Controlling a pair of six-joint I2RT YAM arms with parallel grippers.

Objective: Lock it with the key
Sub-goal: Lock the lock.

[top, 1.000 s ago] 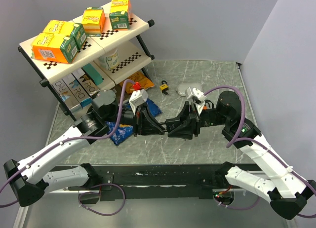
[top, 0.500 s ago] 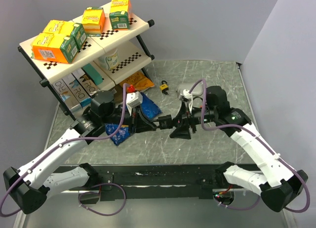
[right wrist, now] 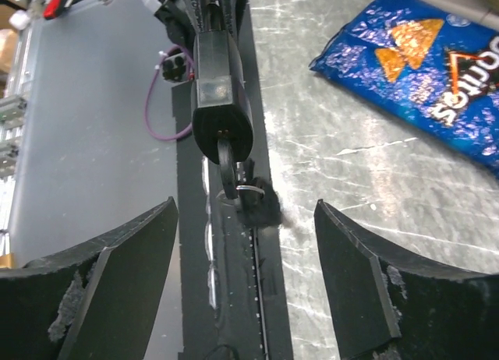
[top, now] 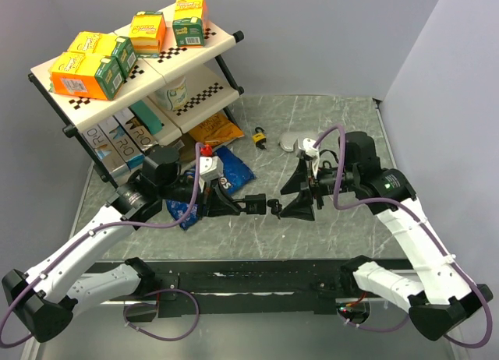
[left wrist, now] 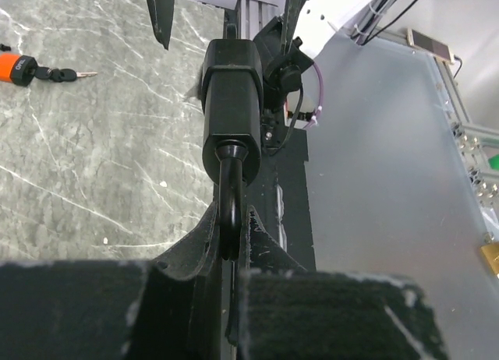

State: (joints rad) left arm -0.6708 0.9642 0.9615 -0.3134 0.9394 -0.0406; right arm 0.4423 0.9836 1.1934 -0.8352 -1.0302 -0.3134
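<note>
My left gripper (left wrist: 230,237) is shut on the shackle of the black padlock (left wrist: 232,103), holding it level above the table. In the top view this padlock (top: 253,203) juts right from the left gripper (top: 234,206). The key (right wrist: 227,154) sits in the padlock's (right wrist: 221,79) end face, and a second black key head (right wrist: 260,203) dangles from its ring. The right gripper (right wrist: 245,286) stands open, its fingers (right wrist: 132,274) on either side of the key bunch and a little short of it, touching nothing. From above, the key (top: 274,206) hangs between the padlock and the right gripper (top: 291,198).
A yellow-orange padlock (top: 260,136) with its own keys (left wrist: 64,74) lies on the marble table further back. A blue chip bag (top: 234,170) lies behind the left arm, with a loaded shelf rack (top: 140,72) at the back left. A black rail (top: 257,282) runs along the near edge.
The right gripper has opened, let go of the key and drawn back to the right. The left gripper still grips the padlock, now slightly lower and nearer.
</note>
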